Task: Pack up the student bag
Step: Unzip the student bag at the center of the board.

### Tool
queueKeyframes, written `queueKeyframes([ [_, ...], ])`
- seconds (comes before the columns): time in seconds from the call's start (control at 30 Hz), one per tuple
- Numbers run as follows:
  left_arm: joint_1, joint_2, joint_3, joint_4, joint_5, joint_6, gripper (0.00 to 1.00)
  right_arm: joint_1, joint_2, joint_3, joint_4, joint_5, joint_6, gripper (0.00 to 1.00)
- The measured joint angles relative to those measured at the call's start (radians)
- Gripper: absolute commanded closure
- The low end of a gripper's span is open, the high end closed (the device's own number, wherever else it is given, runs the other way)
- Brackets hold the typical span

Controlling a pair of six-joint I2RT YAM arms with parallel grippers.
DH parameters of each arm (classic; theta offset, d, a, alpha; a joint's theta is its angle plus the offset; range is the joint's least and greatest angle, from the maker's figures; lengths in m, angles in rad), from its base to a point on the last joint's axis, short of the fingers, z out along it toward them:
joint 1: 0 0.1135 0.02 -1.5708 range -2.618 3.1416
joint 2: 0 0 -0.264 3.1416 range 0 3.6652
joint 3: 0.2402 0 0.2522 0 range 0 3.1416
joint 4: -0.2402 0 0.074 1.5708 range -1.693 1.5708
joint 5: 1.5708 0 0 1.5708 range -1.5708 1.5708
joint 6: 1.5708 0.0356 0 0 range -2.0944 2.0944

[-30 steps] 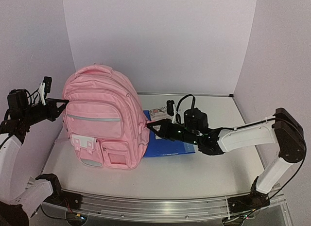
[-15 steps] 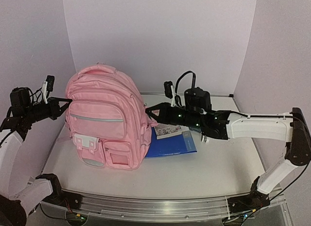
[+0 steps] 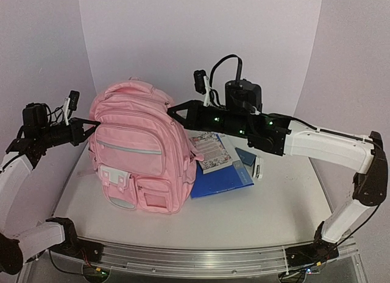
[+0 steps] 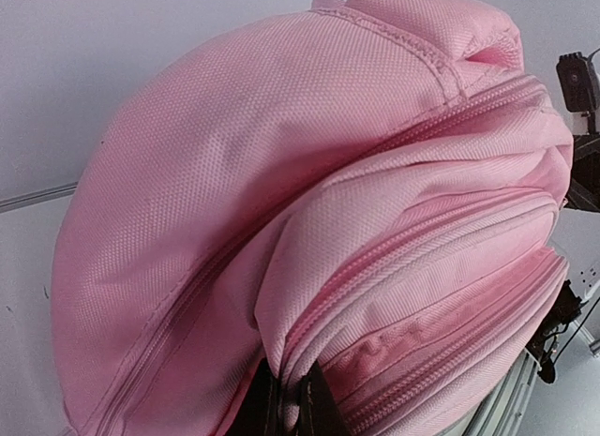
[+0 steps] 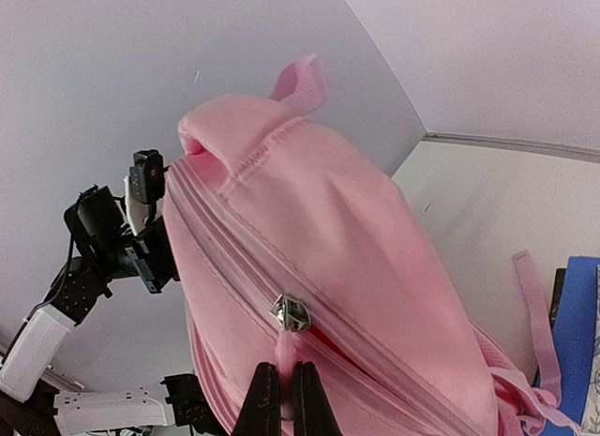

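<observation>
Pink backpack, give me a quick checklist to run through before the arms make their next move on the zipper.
1. Grip on the zipper: ok. The right gripper is shut on the pink pull tab under the silver zipper slider.
2. Bracing hold: ok. The left gripper pinches side fabric of the pink fabric backpack.
3. Backpack upright on the white table: ok.
4. Opening wide enough to load: not ok. Only a slit shows beside the slider.
5. Items to pack within sight: ok. The blue folder and the printed booklet lie right of the backpack.
6. Room inside the compartment: cannot tell.
</observation>
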Motion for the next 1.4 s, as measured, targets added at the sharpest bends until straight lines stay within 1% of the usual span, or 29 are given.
queueKeyframes([
  [0.13, -0.017, 0.042, 0.031, -0.008, -0.013, 0.002, 1.0, 0.018, 0.045, 0.083, -0.041, 0.022, -0.024, 1.0],
  [0.27, -0.034, 0.07, 0.057, -0.018, -0.033, 0.005, 1.0, 0.029, 0.109, 0.211, -0.115, 0.036, -0.042, 1.0],
  [0.37, -0.042, 0.079, 0.067, -0.024, -0.046, 0.007, 1.0, 0.039, 0.155, 0.289, -0.155, 0.046, -0.053, 0.98],
  [0.47, -0.044, 0.085, 0.072, -0.025, -0.051, 0.012, 1.0, 0.047, 0.186, 0.338, -0.176, 0.052, -0.06, 0.93],
  [0.53, -0.045, 0.088, 0.074, -0.028, -0.054, 0.013, 0.99, 0.051, 0.206, 0.367, -0.184, 0.054, -0.063, 0.85],
  [0.57, -0.046, 0.088, 0.078, -0.034, -0.057, 0.015, 0.96, 0.053, 0.212, 0.374, -0.184, 0.053, -0.066, 0.81],
  [0.73, -0.061, 0.08, 0.099, -0.077, -0.085, 0.021, 0.82, 0.067, 0.217, 0.381, -0.166, 0.047, -0.087, 0.7],
  [0.83, -0.063, 0.075, 0.124, -0.112, -0.108, 0.002, 0.64, 0.081, 0.213, 0.378, -0.161, 0.042, -0.119, 0.63],
  [0.9, -0.064, 0.073, 0.142, -0.129, -0.126, -0.006, 0.52, 0.091, 0.195, 0.359, -0.16, 0.029, -0.141, 0.61],
  [1.0, -0.065, 0.057, 0.151, -0.142, -0.165, -0.031, 0.42, 0.101, 0.141, 0.3, -0.155, 0.019, -0.17, 0.57],
  [1.07, -0.065, 0.041, 0.156, -0.161, -0.197, -0.035, 0.38, 0.105, 0.106, 0.262, -0.14, 0.021, -0.18, 0.54],
  [1.17, -0.066, 0.031, 0.189, -0.212, -0.245, -0.03, 0.34, 0.106, 0.049, 0.208, -0.131, 0.049, -0.19, 0.48],
  [1.3, -0.066, 0.043, 0.301, -0.269, -0.282, -0.021, 0.31, 0.106, -0.012, 0.14, -0.116, 0.143, -0.194, 0.43],
  [1.4, -0.066, 0.053, 0.382, -0.283, -0.285, -0.018, 0.3, 0.106, -0.048, 0.086, -0.114, 0.2, -0.199, 0.4],
])
